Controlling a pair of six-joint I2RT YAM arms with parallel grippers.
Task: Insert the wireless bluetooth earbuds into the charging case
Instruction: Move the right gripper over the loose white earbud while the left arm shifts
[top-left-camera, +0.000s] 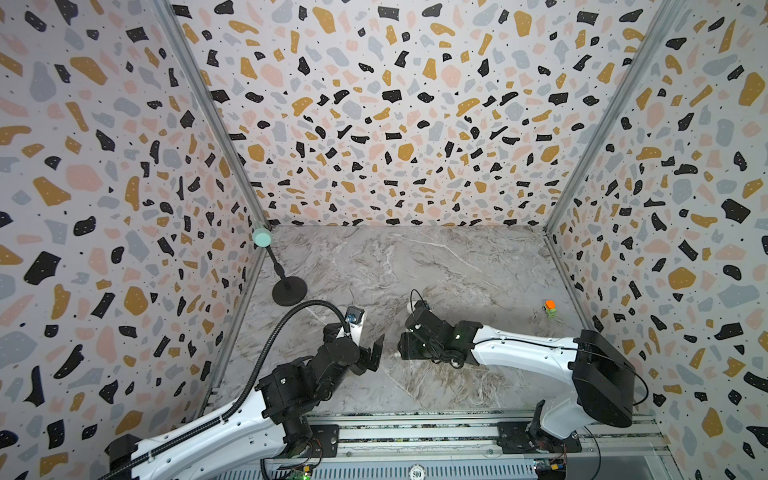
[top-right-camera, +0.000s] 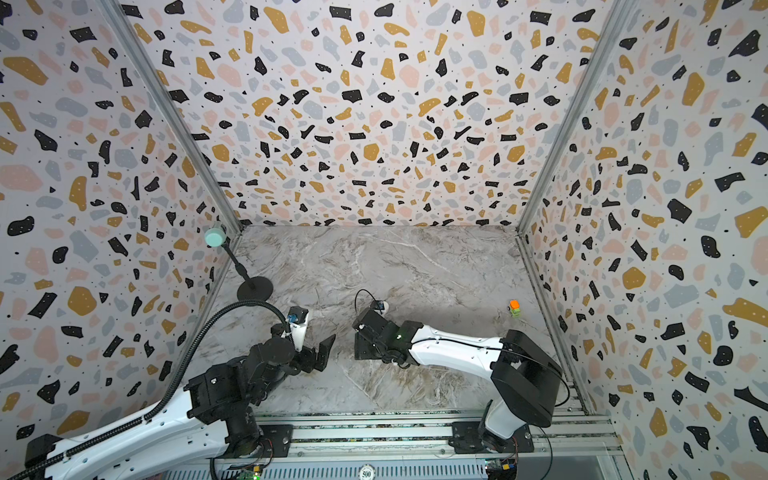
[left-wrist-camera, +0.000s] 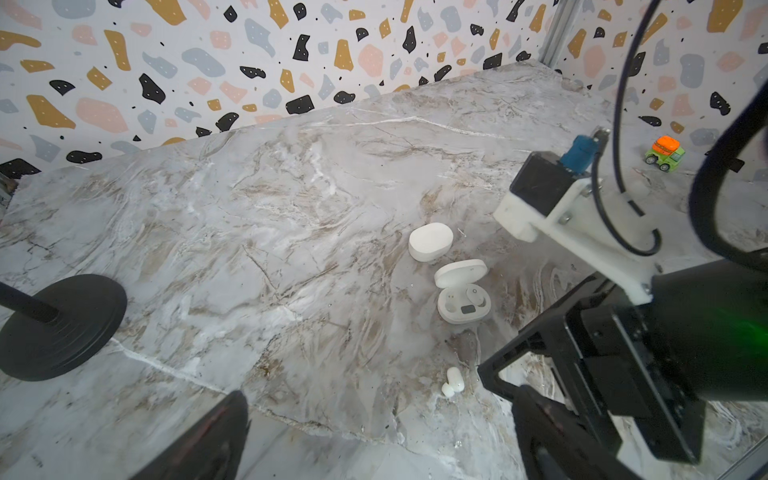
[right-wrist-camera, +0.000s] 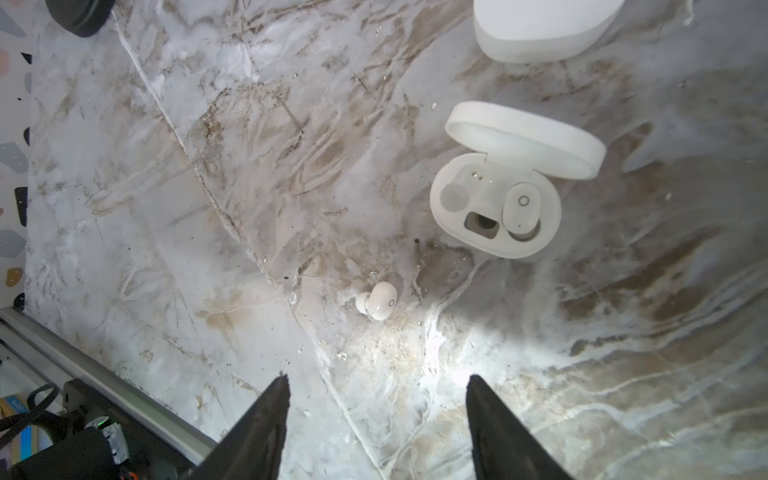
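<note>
Plainly, one earbud (right-wrist-camera: 377, 306) lies loose on the table (right-wrist-camera: 208, 208), on its side with the tip sticking out, near the open case (right-wrist-camera: 492, 189) but not touching it. A second earbud (right-wrist-camera: 521, 208) already sits in one well of that case, though it looks slightly cocked rather than flush. The other well (right-wrist-camera: 455, 197) is empty, so that is likely where the loose one goes. The lid (right-wrist-camera: 523, 137) is tipped back on its hinge, which leaves both wells clear from above. A closed case (left-wrist-camera: 430, 241) sits just beside the open one and seems to play no part yet.

The right gripper (right-wrist-camera: 377, 378) hangs above the table with its jaws spread and nothing between them. The loose earbud lies almost in line with the gap, which suits a straight drop onto it. Being small, glossy and rounded, it may well squirt out of a pinch that lands off centre.

The left gripper (top-left-camera: 374, 353) is wide open and empty, set off to the side, probably to leave room and perhaps to steady the case later. A toy truck (left-wrist-camera: 664, 153) and a stand base (left-wrist-camera: 62, 326) sit well apart.
</note>
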